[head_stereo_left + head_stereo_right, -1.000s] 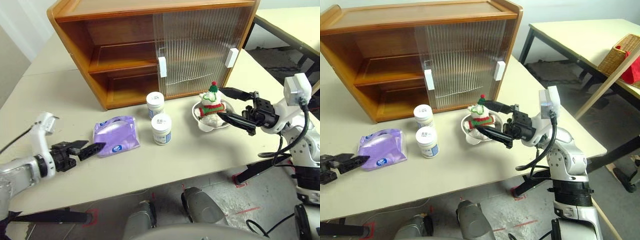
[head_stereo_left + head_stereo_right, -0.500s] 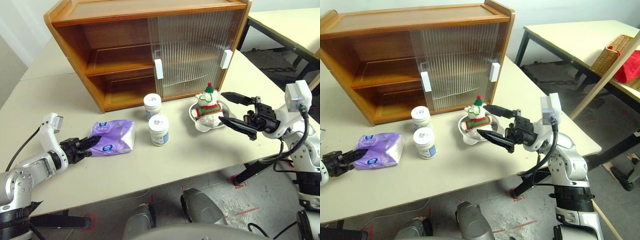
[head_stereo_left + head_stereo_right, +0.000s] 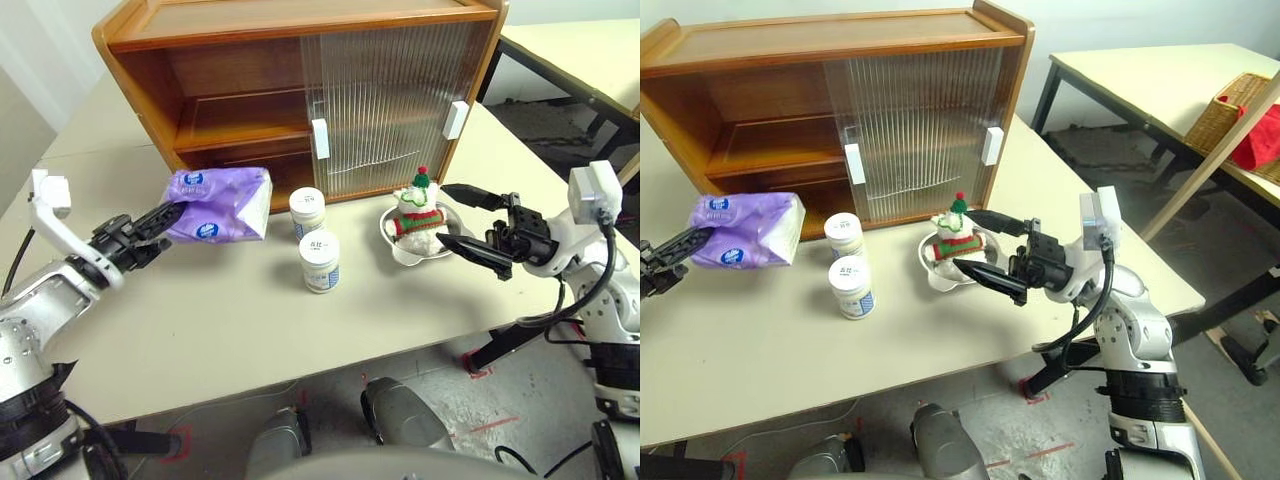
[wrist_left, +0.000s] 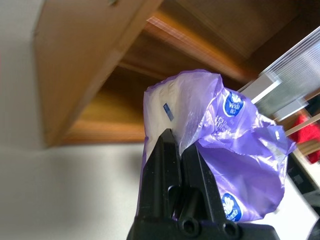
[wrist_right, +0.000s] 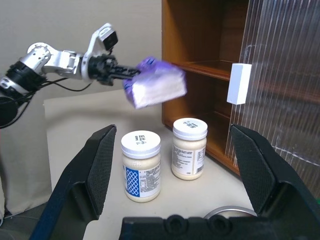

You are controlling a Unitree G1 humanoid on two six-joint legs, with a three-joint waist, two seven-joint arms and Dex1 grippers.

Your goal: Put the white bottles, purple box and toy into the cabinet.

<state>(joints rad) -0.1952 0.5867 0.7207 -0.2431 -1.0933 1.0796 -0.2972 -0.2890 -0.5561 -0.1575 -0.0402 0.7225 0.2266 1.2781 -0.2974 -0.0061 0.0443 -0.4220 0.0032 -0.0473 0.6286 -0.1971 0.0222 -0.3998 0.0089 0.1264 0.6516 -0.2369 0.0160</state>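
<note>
L fingers [image 3: 170, 212] pinch purple box [image 3: 220, 204] aloft near cabinet [image 3: 250, 90]; R fingers [image 3: 462, 218] spread wide, empty.

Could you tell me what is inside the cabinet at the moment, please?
The open left half of the cabinet shows two bare wooden shelves with nothing on them. The right half sits behind the ribbed sliding doors, which blur whatever may be there, so I cannot tell.

Two white bottles [image 3: 307, 209] [image 3: 321, 260], one purple box [image 3: 217, 204], one toy [image 3: 419, 209] (sitting in one dish [image 3: 412, 247]), one cabinet [image 3: 250, 95], two grippers [image 3: 165, 215] [image 3: 452, 216].
</note>
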